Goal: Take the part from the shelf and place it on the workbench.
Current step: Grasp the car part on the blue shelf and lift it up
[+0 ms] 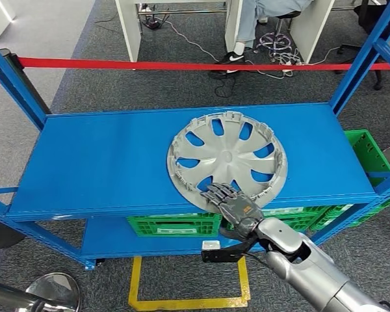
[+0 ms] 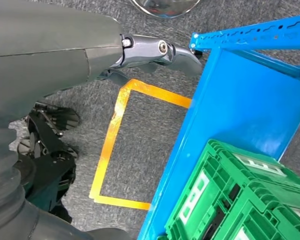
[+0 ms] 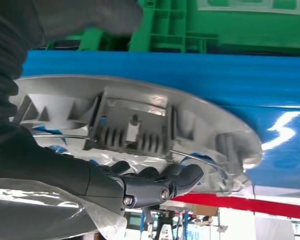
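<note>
A silver hubcap lies hollow side up on the top board of the blue shelf, its near rim reaching the board's front edge. My right hand comes in from below right. Its dark fingers lie stretched over the near rim, touching the hubcap's ribbed inside. The thumb sits below the shelf's front edge, apart from the hubcap, so nothing is gripped. My left hand hangs low beside the shelf's lower board, fingers straight, holding nothing.
Green crates stand on the lower board, another at the right. A yellow tape square marks the floor in front. Red barrier tape runs behind the shelf, with a seated person and desks beyond. Blue uprights frame both ends.
</note>
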Robot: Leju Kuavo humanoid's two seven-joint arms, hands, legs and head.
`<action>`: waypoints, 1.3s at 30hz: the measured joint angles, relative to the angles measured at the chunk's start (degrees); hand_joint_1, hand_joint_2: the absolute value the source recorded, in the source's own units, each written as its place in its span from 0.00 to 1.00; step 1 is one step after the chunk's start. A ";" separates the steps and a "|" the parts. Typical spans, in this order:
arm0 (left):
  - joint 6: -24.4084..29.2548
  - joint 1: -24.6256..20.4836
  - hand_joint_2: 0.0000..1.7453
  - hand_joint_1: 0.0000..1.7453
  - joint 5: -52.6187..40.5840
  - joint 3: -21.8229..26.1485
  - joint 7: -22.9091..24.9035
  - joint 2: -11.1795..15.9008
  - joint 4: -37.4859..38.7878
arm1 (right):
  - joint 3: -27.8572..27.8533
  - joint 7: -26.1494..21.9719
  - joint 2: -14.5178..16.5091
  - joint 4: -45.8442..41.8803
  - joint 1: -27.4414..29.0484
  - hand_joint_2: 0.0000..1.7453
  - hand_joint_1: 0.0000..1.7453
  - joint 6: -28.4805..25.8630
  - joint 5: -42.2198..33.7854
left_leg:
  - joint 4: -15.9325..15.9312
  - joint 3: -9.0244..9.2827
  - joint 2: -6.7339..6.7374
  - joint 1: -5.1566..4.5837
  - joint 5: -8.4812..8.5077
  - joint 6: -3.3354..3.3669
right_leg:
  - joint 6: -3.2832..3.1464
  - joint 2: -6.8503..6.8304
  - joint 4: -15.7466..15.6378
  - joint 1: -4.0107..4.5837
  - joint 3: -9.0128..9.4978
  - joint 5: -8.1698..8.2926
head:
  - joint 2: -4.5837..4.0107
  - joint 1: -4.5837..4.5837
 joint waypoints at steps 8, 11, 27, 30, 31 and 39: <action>-0.01 0.02 1.00 0.00 0.34 -0.01 0.01 0.14 0.34 | 0.66 -0.07 0.57 0.04 -1.29 1.00 1.00 -0.02 -0.40 | 0.00 0.01 0.00 0.00 0.00 0.00 | 0.00 0.00 -0.01 0.00 0.01 0.00 | 0.00 0.00; -0.01 0.03 1.00 0.00 0.34 -0.01 0.01 0.14 0.43 | 0.84 -0.10 0.75 0.05 -1.60 1.00 1.00 0.01 -0.39 | 0.00 0.01 0.00 0.00 0.00 0.00 | 0.00 0.00 -0.01 0.00 0.01 0.00 | 0.00 0.01; -0.03 0.02 1.00 0.00 0.54 -0.05 0.01 0.16 0.72 | 1.54 0.20 1.11 0.52 -2.11 1.00 0.00 0.05 -0.37 | 0.00 0.01 0.00 0.00 0.00 0.00 | 0.00 0.02 -0.01 0.00 0.01 0.00 | 0.00 0.01; 0.01 0.02 1.00 0.00 0.71 -0.10 0.01 0.18 0.75 | 1.57 0.40 1.11 0.91 -2.34 1.00 0.00 0.09 -0.32 | 0.00 0.03 0.01 0.00 0.00 0.00 | 0.00 0.02 -0.01 0.00 0.02 0.00 | 0.00 0.01; 0.01 0.03 1.00 0.00 0.77 -0.12 0.01 0.20 0.76 | 1.58 0.40 1.11 1.02 -2.39 1.00 0.00 0.15 -0.32 | 0.00 0.04 0.01 0.00 0.00 0.00 | 0.00 0.02 -0.01 0.00 0.03 0.00 | 0.00 0.02; -0.08 0.10 1.00 0.00 1.01 -0.21 0.01 0.29 0.81 | 1.59 0.26 1.11 0.30 -2.55 1.00 0.00 0.57 -1.17 | 0.00 0.12 0.01 0.00 0.00 0.00 | 0.00 0.01 -0.01 0.00 0.09 0.00 | 0.00 0.01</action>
